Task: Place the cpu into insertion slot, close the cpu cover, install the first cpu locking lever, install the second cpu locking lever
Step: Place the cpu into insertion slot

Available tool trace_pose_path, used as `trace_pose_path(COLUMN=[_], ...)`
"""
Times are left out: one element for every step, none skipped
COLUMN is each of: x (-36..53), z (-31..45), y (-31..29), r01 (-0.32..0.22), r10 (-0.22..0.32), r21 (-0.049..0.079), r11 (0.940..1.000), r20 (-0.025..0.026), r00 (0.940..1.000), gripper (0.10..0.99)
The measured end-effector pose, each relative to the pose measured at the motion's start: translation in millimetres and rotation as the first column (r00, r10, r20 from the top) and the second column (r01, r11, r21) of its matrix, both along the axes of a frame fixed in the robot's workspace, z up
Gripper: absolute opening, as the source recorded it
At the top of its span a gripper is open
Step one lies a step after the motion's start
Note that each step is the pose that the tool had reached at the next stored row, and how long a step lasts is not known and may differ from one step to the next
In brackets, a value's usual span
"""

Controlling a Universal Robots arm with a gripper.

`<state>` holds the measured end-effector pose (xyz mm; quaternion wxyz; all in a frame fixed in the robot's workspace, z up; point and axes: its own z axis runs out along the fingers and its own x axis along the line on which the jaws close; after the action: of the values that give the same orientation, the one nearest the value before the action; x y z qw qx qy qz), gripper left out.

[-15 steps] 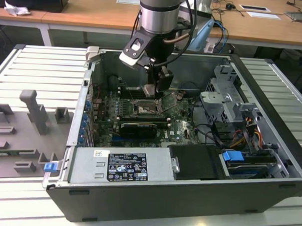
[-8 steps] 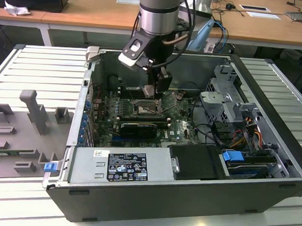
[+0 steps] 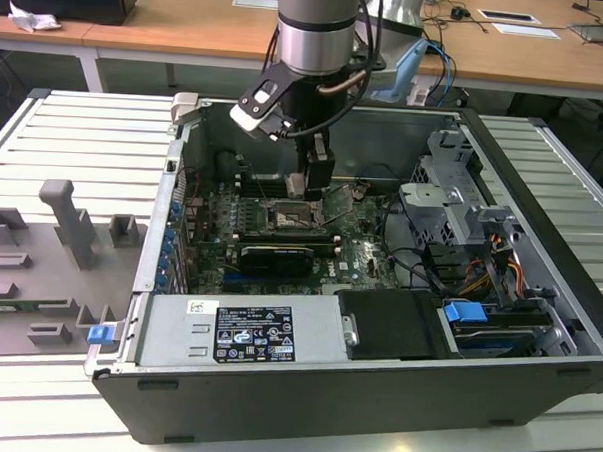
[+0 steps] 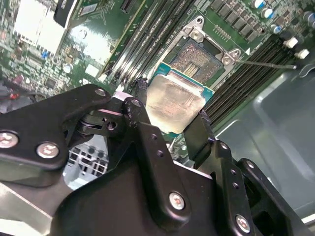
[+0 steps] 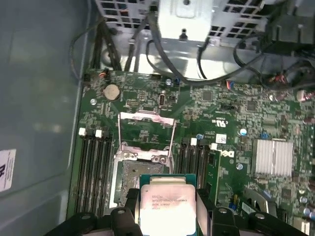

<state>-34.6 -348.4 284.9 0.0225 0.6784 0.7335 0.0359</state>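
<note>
My gripper (image 3: pixel 305 186) hangs inside the open computer case, shut on the cpu (image 4: pixel 172 103), a flat square chip with a dull silvery face. One finger (image 4: pixel 140 101) presses each side of the chip, and it is held tilted just above the green board. The insertion slot (image 4: pixel 199 59) lies open just beyond the chip, its dark contact field bare. In the first wrist view the cpu (image 5: pixel 167 204) overlaps the near edge of the insertion slot (image 5: pixel 129 182). The cpu cover (image 5: pixel 146 118) stands swung up to the right of the socket in the exterior view. A thin locking lever (image 4: pixel 266 63) sticks out beside it.
Memory slots (image 5: pixel 93 167) flank the socket on both sides. A long black card (image 3: pixel 275 255) lies in front of it, then the power supply (image 3: pixel 242 334). A drive cage (image 3: pixel 453 193) with cables fills the exterior view's right. A grey fixture (image 3: pixel 60 246) sits outside the case.
</note>
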Motion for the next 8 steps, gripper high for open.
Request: trace_pose_path(x=[0.0,0.0,0.0,0.0,0.0,0.0,0.0,0.0], z=[-0.4,-0.8,-1.2,-1.6,-2.5,-3.4,-4.4,-5.1], y=[0.0,0.0,0.0,0.0,0.0,0.0,0.0,0.0], r01=[0.013,0.025,0.039,0.049,0.059,0.066,0.068,0.068], r10=[-0.013,-0.025,-0.039,-0.049,-0.059,-0.066,-0.068,-0.068], r21=[0.0,0.0,0.0,0.0,0.0,-0.003,-0.006,-0.008], r11=[0.9999,0.9997,0.9993,0.9988,0.9983,0.9978,0.9977,0.9976], r20=[0.0,0.0,0.0,0.0,0.0001,0.0,0.0002,0.0004], r00=[0.9999,0.9997,0.9993,0.9988,0.9983,0.9978,0.9977,0.9977], gripper=[0.541,0.541,0.541,0.541,0.541,0.541,0.541,0.541])
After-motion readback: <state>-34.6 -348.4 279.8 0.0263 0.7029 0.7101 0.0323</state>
